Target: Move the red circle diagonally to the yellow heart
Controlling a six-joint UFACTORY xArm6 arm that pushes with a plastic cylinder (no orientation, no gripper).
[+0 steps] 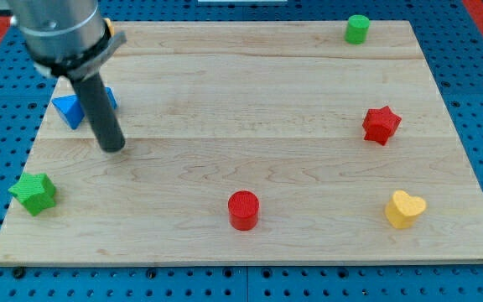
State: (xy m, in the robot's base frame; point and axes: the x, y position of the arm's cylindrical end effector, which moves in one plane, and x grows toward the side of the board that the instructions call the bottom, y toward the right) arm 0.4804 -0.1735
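The red circle (243, 210) sits near the counter's (250, 109) bottom edge, with bare wood between it and the yellow heart (405, 209) at the right. My tip (113, 148), no claw, stands far left beside the blue block (77, 108).

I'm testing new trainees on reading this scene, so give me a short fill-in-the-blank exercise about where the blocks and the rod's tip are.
1. My tip rests just below and right of the ____ triangle.
2. The yellow heart lies to the view's ____ of the red circle.
3. The block at the board's top right edge is the green ____.
4. Above the yellow heart sits the ____ star.

Missing words: blue; right; cylinder; red
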